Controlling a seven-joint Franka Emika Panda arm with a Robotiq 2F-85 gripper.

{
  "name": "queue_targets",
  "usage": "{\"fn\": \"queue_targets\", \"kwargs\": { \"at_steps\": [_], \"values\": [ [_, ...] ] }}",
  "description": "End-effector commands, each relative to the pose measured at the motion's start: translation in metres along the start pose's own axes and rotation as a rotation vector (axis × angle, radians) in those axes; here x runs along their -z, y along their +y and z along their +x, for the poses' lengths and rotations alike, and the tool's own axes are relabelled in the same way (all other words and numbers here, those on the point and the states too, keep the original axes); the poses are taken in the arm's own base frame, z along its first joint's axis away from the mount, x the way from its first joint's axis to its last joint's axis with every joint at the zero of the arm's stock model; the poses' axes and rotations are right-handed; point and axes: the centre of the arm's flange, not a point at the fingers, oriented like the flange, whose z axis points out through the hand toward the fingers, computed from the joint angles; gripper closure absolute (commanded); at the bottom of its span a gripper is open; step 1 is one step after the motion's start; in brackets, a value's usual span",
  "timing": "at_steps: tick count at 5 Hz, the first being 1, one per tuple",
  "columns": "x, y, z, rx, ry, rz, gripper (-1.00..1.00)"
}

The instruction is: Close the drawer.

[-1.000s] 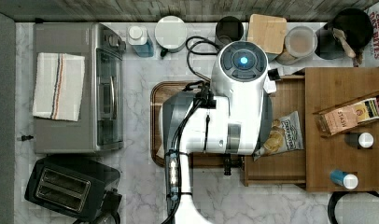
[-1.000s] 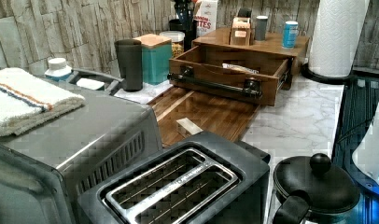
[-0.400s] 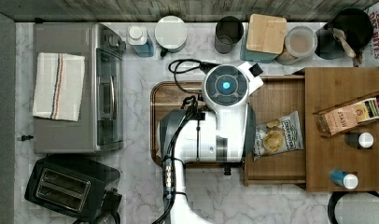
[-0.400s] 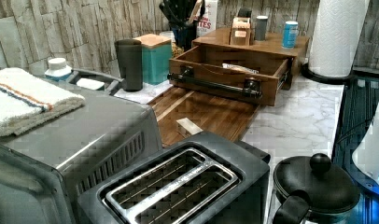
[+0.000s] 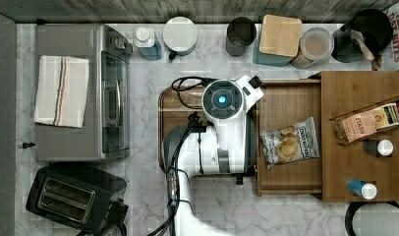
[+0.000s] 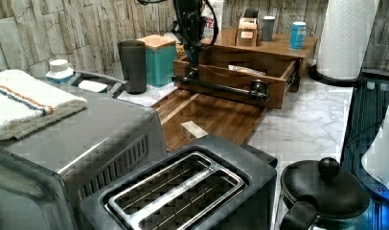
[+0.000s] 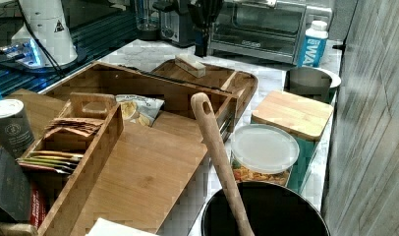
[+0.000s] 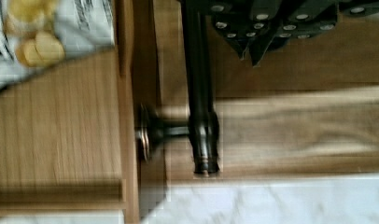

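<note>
Drawer (image 5: 291, 105) pulled open over the tray (image 6: 216, 115), chip bag (image 5: 288, 142) inside; gripper (image 6: 191, 57) at the bar handle (image 8: 199, 93), grip state unclear; pale block on the tray floor in front.

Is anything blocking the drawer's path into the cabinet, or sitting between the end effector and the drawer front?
Nothing visible. The chip bag lies flat inside the drawer, below its walls. The end effector is already at the handle.
</note>
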Motion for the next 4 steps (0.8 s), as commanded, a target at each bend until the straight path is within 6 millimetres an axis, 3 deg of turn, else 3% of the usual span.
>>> {"fn": "queue_targets", "kwargs": {
  "at_steps": [1,2,4],
  "values": [
    [-0.044,-0.015,-0.006,0.122,-0.017,-0.04,1.0],
    [-0.061,-0.005,-0.013,0.107,-0.046,0.006,1.0],
    [-0.086,-0.016,-0.039,0.054,-0.081,0.013,1.0]
  ]
}}
